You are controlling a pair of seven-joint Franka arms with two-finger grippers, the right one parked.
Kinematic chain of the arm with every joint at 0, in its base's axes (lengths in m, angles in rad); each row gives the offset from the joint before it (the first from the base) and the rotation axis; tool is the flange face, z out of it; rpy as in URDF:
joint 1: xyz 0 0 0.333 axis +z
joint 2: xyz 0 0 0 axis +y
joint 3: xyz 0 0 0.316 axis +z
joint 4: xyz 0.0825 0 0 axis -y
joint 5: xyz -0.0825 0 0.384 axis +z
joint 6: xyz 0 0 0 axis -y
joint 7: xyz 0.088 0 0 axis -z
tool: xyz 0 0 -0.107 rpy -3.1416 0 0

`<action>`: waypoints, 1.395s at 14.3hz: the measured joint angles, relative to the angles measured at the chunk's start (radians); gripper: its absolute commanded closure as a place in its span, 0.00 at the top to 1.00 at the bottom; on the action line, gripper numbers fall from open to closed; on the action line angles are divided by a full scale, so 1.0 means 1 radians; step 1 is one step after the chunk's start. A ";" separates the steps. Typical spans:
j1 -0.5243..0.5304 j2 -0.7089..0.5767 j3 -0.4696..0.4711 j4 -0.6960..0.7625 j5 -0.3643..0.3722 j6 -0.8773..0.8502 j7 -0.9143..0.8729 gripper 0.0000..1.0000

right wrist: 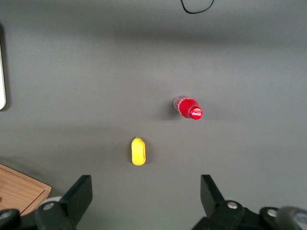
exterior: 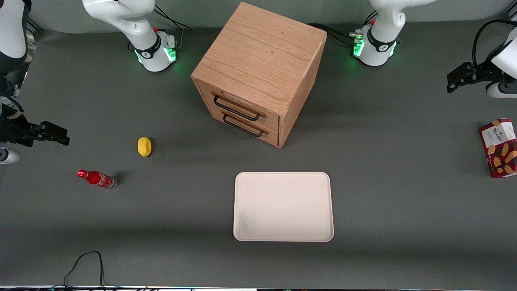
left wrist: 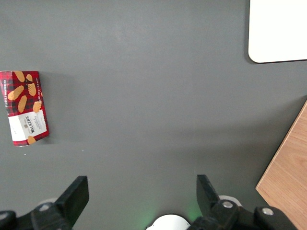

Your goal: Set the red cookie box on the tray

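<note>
The red cookie box (exterior: 500,147) lay flat on the grey table (exterior: 404,169), close to the table edge at the working arm's end, with its label and cookie pictures facing up. It was well apart from the tray (exterior: 283,206), which sat near the middle of the table, close to the edge nearest the front camera and in front of the wooden cabinet (exterior: 258,72) with two drawers. The tray carried nothing, so I judge that the task was only at its start: the box had not yet been picked up.

The gripper (exterior: 456,77) hung in the air near the same end of the table as the box, farther from the front camera than the box, and it touched nothing. In the left wrist view the gripper (left wrist: 141,196) looked down on bare table, with the box (left wrist: 26,108) off to one side and a corner of the tray (left wrist: 278,33) also in sight. Its two fingers (left wrist: 74,194) were spread wide and held nothing between them. I think they were kept wide because the box is broad when it lies flat, so the gripper would need to come over it and close across its narrower width.

A yellow lemon (exterior: 144,146) and a small red bottle (exterior: 97,178) lay toward the parked arm's end, away from this work.
</note>
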 measured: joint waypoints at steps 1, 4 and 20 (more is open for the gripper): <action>0.000 0.000 0.002 0.000 0.000 0.000 0.000 1.00; 0.002 0.002 0.009 0.000 0.000 0.000 0.001 1.00; 0.168 0.590 0.465 -0.043 -0.117 0.677 0.633 0.98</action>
